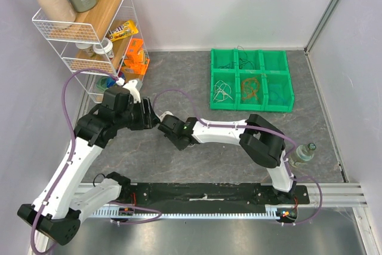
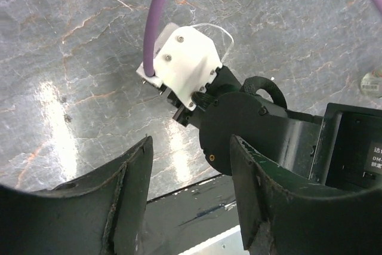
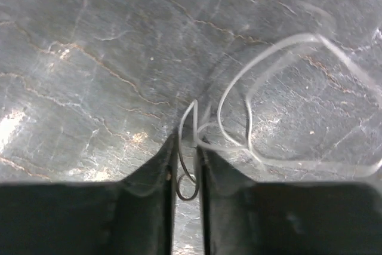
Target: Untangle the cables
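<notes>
A view from above shows two robot arms reaching inward over a grey marbled desk (image 1: 197, 165), their tips nearly meeting left of centre.

The right arm's fingers (image 3: 164, 174) are pressed almost together, pinching a white cable (image 3: 286, 108). In the right wrist view, one small loop of this very thin wire sits in the narrow slit between the two dark fingers. The rest fans out ahead and to the right in several wide, slack loops lying on the desk.

The left arm's fingers (image 2: 134, 189) are spread wide with nothing between them. They point at the right arm's wrist. Its white housing (image 2: 182, 67) and a purple hose (image 2: 156, 22) show beyond the fingertips in the left wrist view. A faint strand of the white cable shows just beyond that housing. It is clear of the left fingers.

A green bin tray (image 1: 250, 108) with six compartments, in two rows of three, stands at the back of the desk, right of centre, well apart from both arms.
- Near row, left compartment: a white wire bunch (image 1: 224, 92).
- Near row, middle compartment: an orange wire bunch (image 1: 250, 88).
- Far row: a thin dark strand (image 1: 241, 52) pokes up around the middle compartment.
- What the other compartments hold is too faint to tell.

A white wire rack (image 1: 77, 28) at the far left holds bottles and small packets. A small bottle (image 1: 301, 153) stands beside the right arm's elbow.
</notes>
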Robot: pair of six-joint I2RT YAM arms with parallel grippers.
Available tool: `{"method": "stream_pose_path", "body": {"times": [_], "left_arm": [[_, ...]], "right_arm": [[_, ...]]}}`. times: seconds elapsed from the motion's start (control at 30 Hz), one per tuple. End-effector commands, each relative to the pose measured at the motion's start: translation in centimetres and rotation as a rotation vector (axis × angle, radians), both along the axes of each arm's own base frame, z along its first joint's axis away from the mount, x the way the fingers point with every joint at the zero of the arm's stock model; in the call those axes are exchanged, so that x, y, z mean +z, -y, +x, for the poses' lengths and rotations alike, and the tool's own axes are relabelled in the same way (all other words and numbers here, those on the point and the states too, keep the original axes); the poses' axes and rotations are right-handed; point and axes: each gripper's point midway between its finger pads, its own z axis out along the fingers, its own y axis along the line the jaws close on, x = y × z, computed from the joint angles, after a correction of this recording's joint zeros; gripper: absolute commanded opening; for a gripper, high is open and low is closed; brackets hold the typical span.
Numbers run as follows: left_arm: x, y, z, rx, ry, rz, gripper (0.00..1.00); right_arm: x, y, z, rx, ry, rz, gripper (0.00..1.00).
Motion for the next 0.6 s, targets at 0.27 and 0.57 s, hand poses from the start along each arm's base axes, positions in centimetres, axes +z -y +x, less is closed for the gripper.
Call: {"method": "stream_pose_path", "body": {"times": [0.27,0.57], "left_arm": [[2.0,1.3,-1.2,-0.161,0.150,0.086,0.61],[2.2,0.9,-1.3,-0.139,0.173,0.087,0.60]], "right_arm": [[8.9,-2.7,3.9,-0.103,0.196,0.155,0.00],[17.5,-0.9,6.5,-0.212,0.220,0.374,0.00]]}}
